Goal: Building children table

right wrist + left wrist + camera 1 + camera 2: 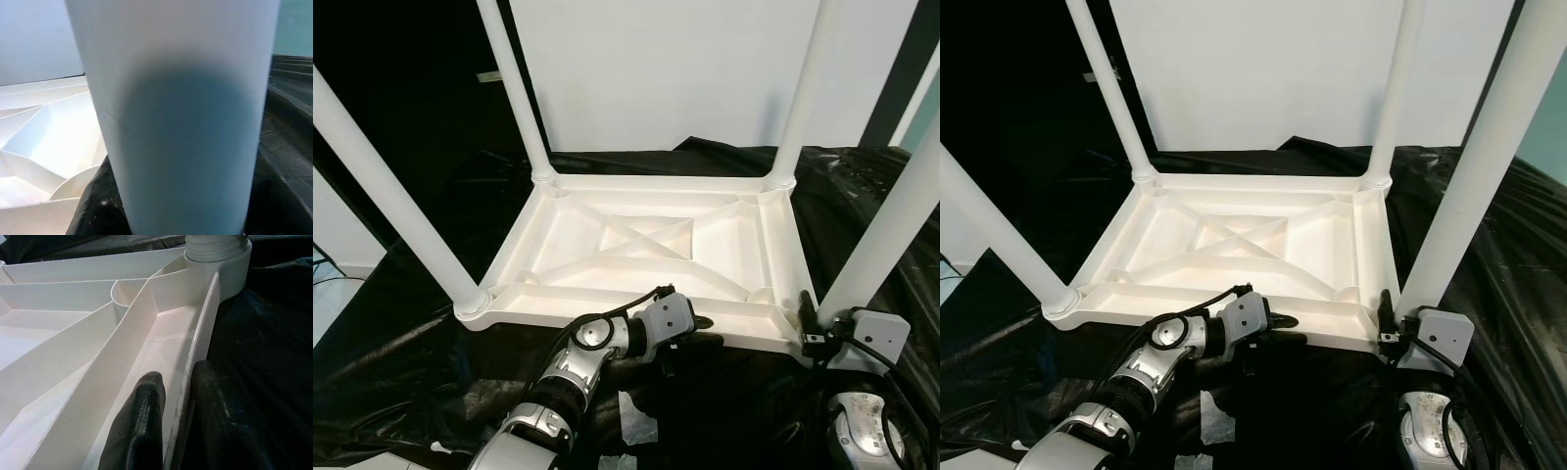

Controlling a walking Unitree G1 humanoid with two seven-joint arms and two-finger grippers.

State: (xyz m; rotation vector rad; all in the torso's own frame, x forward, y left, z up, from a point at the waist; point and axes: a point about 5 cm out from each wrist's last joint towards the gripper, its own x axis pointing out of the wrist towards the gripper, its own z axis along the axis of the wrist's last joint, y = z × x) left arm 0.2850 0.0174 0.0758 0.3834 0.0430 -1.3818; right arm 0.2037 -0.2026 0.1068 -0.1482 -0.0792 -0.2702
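Observation:
A white plastic children's table lies upside down on black sheeting, its ribbed underside [636,245] facing up. All its legs stand upright: far left [514,88], far right [808,88], near left [391,196] and near right [886,225]. My left gripper [697,331] is shut on the near rim [195,342] of the tabletop, one finger inside the rim and one outside. At the base of the near right leg [176,98], my right gripper [822,323] is shut, a black finger [93,200] pressed against each side of the leg.
Crumpled black plastic sheeting [411,372] covers the floor around the table. A white wall panel [656,69] stands close behind. Scraps of white tape [636,421] lie on the sheet near my left arm. Another white panel [333,225] stands at the left.

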